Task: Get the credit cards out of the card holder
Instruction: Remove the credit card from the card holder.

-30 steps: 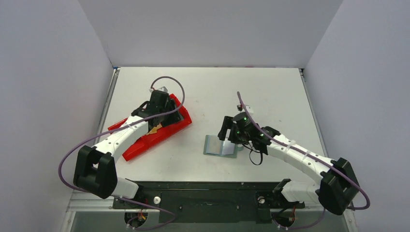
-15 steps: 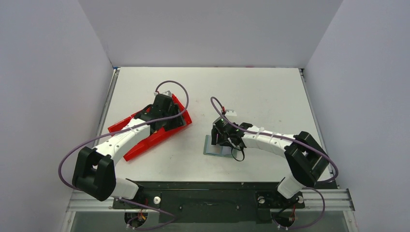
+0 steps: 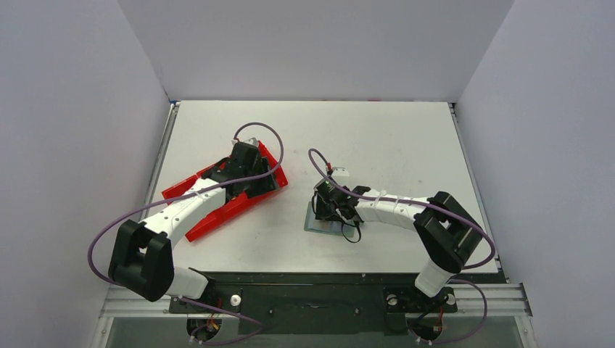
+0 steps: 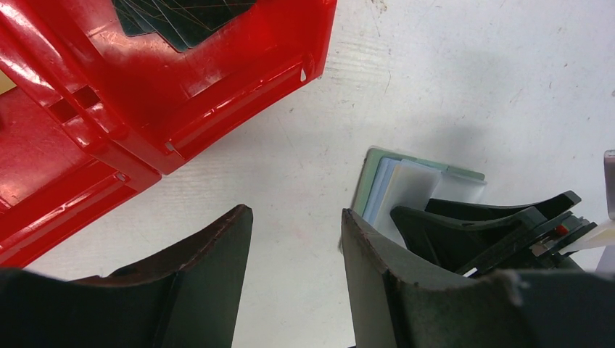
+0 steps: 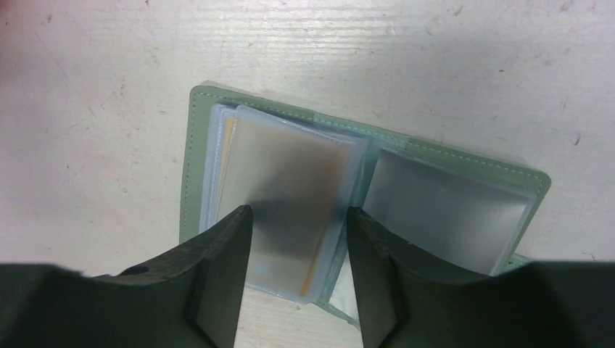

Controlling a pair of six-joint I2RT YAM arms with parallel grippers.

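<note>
The left arm and right arm share white links, black joints, purple cables.

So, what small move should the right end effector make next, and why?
Probably lower slightly and close on the near edge of the top sleeved card. The right end effector hangs open above the opened card holder, its fingers straddling that sleeve, nothing gripped yet, with cards inside it.

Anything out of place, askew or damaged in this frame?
Nothing damaged or spilled. The red tray sits diagonally on the table, with what look like dark cards loosely fanned in one compartment. The card holder lies open, its clear sleeves splayed, a tan-yellow card edge showing in one.
</note>
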